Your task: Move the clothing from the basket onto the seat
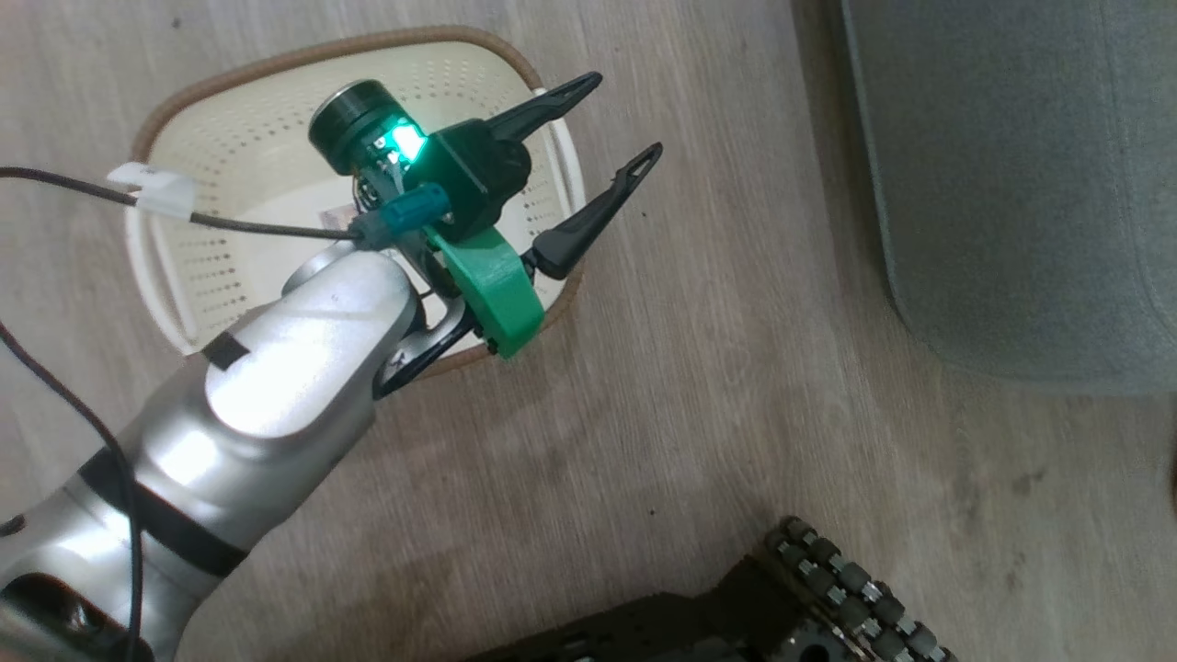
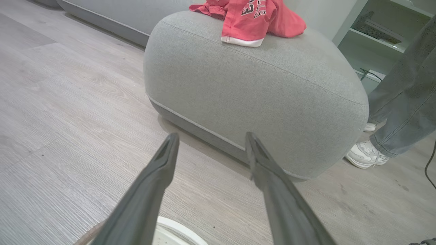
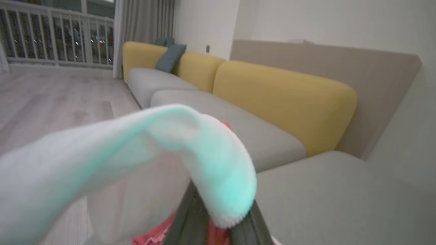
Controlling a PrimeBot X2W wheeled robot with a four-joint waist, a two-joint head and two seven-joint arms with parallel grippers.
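Pale wood-plank floor [image 1: 699,414] runs under me, with the basket [image 1: 239,147] on it to my left and the grey seat [image 2: 259,92] near it on my right. What I can see of the basket's inside holds no garment, though my own forearm covers part of it. My left jaws are spread wide and hold nothing. Their fingers [image 1: 598,207] hang over the basket's right edge and point toward the seat. Red clothing [image 2: 252,20] with a white hem already lies on the seat top.

My right jaws are clenched, and a white fold of fabric [image 3: 204,146] is draped across them, with red cloth [image 3: 153,234] showing beneath, so I judge they grip another piece of the clothing. Beyond it stands a sofa [image 3: 272,98] with yellow backs.

To do this step well, I should carry that piece over the middle of the seat and lower it before letting go. I should lay it beside the first piece and then lift straight off so the draped fold does not snag. A person's legs [image 2: 402,102] stand just past the seat, so my swing should stay short of them.
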